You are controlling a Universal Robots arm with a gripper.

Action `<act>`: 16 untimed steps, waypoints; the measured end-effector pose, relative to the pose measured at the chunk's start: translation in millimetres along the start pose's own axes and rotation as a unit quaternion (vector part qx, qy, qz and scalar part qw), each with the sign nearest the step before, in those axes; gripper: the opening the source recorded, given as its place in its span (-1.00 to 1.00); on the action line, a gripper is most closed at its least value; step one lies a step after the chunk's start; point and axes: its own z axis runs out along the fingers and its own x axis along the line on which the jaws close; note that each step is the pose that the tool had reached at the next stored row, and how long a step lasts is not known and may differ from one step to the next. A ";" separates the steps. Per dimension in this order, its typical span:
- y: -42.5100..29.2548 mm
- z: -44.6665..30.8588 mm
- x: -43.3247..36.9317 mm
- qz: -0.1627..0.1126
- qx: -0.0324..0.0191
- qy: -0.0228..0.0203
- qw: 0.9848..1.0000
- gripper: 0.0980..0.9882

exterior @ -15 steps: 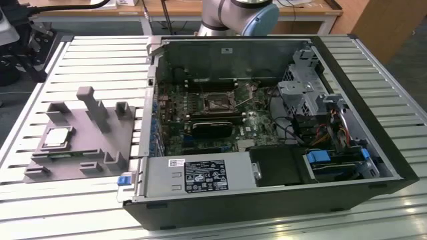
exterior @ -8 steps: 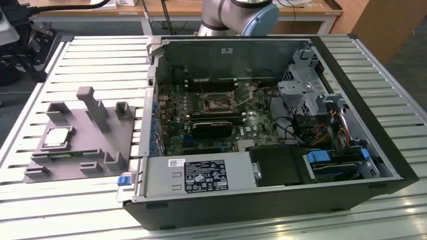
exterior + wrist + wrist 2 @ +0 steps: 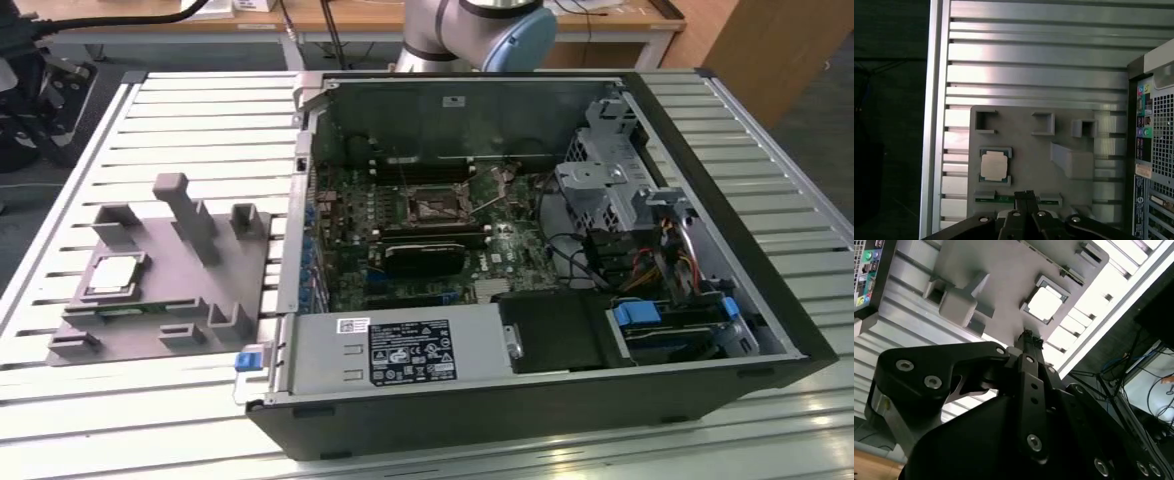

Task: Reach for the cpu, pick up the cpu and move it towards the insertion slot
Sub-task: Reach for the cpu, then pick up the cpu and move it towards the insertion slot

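The gripper [image 3: 1024, 196], its two fingers pressed together with nothing between them, hovered above one grey fixture plate [image 3: 1029, 150] on the slatted aluminium table [image 3: 1029, 55]. One cpu [image 3: 993, 166] lay flat in a recess on that plate, near the fingertips but apart from them; in the second wrist view glare washed its top to white. One insertion slot [image 3: 434, 207] sat on the motherboard inside the single open computer case [image 3: 534, 420], well apart from the cpu, with the case wall between them. A green strip [image 3: 994, 200] at the plate's edge was partly hidden behind the fingers. The arm's base [image 3: 481, 30] was cut off at the exterior view's upper edge.
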 end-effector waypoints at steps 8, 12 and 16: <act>-2.1 8.2 5.9 0.000 0.004 0.000 1.000 -0.57; -3.3 15.6 10.0 0.000 0.003 0.000 1.000 -0.17; -4.0 22.8 13.1 0.000 0.003 0.000 1.000 0.08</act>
